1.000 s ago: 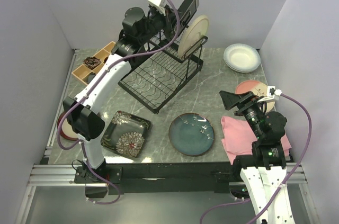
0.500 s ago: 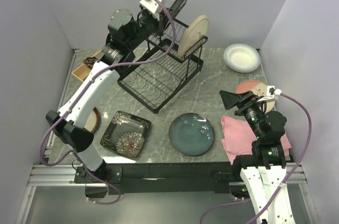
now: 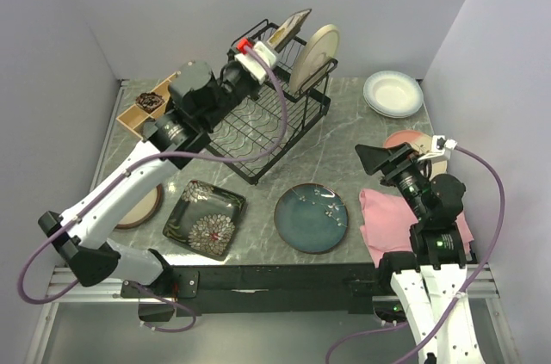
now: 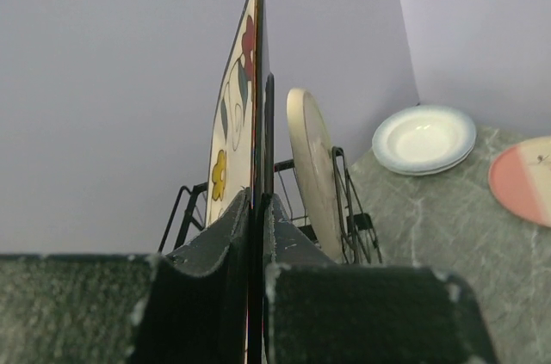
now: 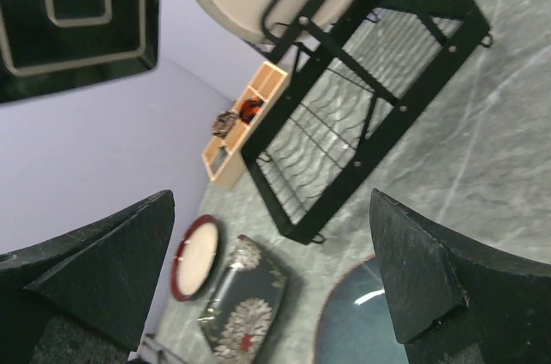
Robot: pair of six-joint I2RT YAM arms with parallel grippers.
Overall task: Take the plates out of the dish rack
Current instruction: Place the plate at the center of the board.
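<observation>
My left gripper (image 3: 265, 50) is shut on the lower edge of the cream square plate with coloured flowers (image 3: 291, 27) and holds it upright above the dish rack (image 3: 258, 127). The left wrist view shows the plate (image 4: 239, 97) edge-on between the closed fingers (image 4: 219, 243). Its black underside (image 5: 73, 11) shows in the right wrist view. A round cream plate (image 3: 314, 56) stands in the rack's upper frame. My right gripper (image 3: 379, 160) is open and empty above the table's right side. The black square plate (image 3: 205, 218) and round teal plate (image 3: 312, 218) lie flat on the table.
White plates (image 3: 393, 93) are stacked at the back right. A pink plate (image 3: 403, 140) is partly hidden behind the right gripper. A pink cloth (image 3: 392, 218) lies at the front right. A brown-rimmed plate (image 3: 142, 207) lies at the left, and a wooden tray (image 3: 146, 110) stands left of the rack.
My left arm has drawn back toward the near left with the square plate. The plate has turned, so its cream face shows. The right arm has barely moved.
</observation>
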